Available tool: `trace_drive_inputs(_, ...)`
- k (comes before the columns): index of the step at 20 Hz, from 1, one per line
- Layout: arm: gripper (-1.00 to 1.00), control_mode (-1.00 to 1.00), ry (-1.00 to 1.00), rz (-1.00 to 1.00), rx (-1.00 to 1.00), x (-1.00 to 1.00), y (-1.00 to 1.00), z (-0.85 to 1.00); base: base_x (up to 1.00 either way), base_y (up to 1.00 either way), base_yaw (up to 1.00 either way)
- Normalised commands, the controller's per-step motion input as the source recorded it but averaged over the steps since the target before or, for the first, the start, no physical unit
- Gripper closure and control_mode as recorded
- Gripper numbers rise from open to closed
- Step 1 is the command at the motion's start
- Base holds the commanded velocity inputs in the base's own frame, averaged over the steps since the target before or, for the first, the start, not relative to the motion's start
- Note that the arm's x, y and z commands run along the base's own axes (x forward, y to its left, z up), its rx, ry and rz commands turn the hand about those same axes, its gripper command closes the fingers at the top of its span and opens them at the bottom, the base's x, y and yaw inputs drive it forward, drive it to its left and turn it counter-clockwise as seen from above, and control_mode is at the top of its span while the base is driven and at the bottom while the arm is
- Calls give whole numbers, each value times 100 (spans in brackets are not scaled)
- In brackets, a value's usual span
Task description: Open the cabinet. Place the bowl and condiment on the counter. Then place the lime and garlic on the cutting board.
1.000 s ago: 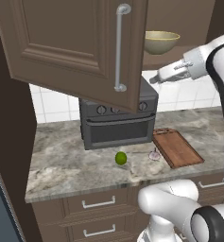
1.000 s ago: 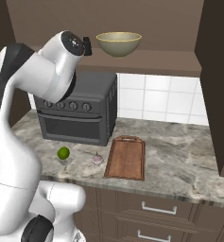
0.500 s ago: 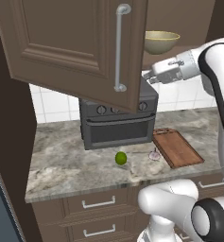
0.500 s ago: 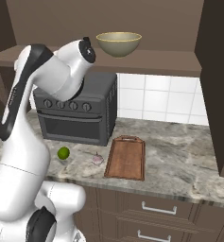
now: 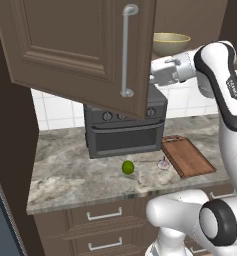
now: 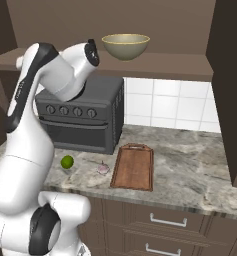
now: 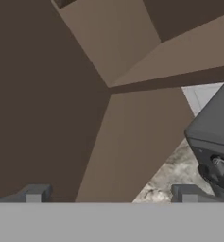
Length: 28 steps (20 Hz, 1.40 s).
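The cabinet's left door (image 5: 80, 50) stands swung open, its silver handle (image 5: 126, 50) facing me. On the shelf inside rests the pale olive bowl (image 5: 171, 44) (image 6: 125, 46). My gripper (image 5: 154, 75) (image 7: 111, 194) hovers open and empty just below the shelf, at the open door's free edge, left of the bowl. Down on the counter (image 5: 65, 175), the lime (image 5: 128, 167) (image 6: 67, 162) and the garlic (image 5: 163, 164) (image 6: 103, 169) lie left of the cutting board (image 5: 187, 156) (image 6: 134, 166). The condiment is partly hidden.
A dark toaster oven (image 5: 125, 127) (image 6: 80, 117) sits at the back of the counter under the shelf. The cabinet's right door (image 6: 230, 90) hangs open at the right. Drawers (image 5: 105, 216) run beneath the counter edge.
My hand has drawn left and slightly up, closer to the open door's edge, and the arm's elbow has swung. The jaws stay open. The door and the things on the counter have not moved.
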Motion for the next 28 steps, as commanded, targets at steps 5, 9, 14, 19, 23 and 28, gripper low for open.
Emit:
trace_drive_inputs(5,-100,-100,3,2,6,27,20,-2,0,0,0)
trace_drive_inputs(9,-100,-100,6,2,5,31,25,-3,0,0,0)
trace_drive_inputs(14,-100,-100,10,4,5,31,25,-4,0,0,0)
trace_drive_inputs(19,-100,-100,11,13,6,8,6,-1,0,0,0)
trace_drive_inputs(23,-100,-100,7,15,5,0,5,-1,0,0,0)
trace_drive_inputs(28,-100,-100,5,13,3,0,14,-1,0,0,0)
